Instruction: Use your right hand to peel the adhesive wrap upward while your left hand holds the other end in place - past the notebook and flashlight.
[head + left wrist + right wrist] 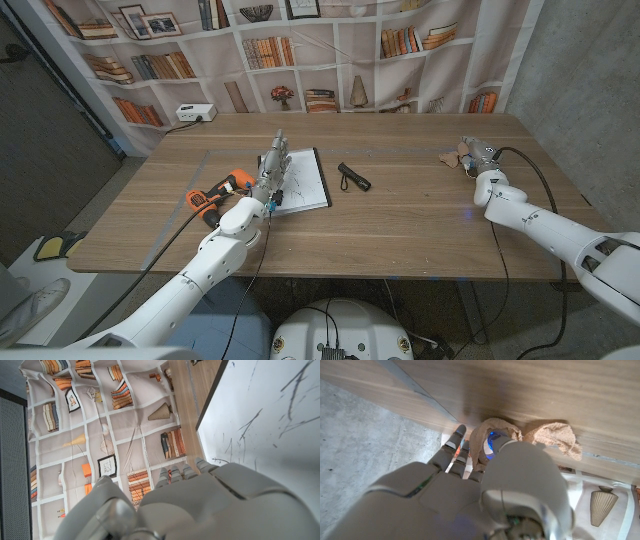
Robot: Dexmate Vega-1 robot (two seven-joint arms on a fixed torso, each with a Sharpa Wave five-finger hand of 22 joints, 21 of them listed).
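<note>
Head view: the right hand (478, 160) grips the tan adhesive wrap (458, 157) at right, desk (400, 215) edge; left hand (270, 172) rests on the notebook (303, 181), flashlight (353, 177) beside it. Left wrist view: fingers (185, 471) together, holding nothing. Right wrist view: fingers (457, 447) curl around the wrap, apparently readying the peel.

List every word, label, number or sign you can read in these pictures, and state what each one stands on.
None can be read.
Notebook: its white page carries only dark scribbled lines, no letters.
Book spines on the printed bookshelf backdrop: too small and blurred to read.
Orange and black tool by the left hand: any marking is too small to tell.
Flashlight: no legible marking.
</note>
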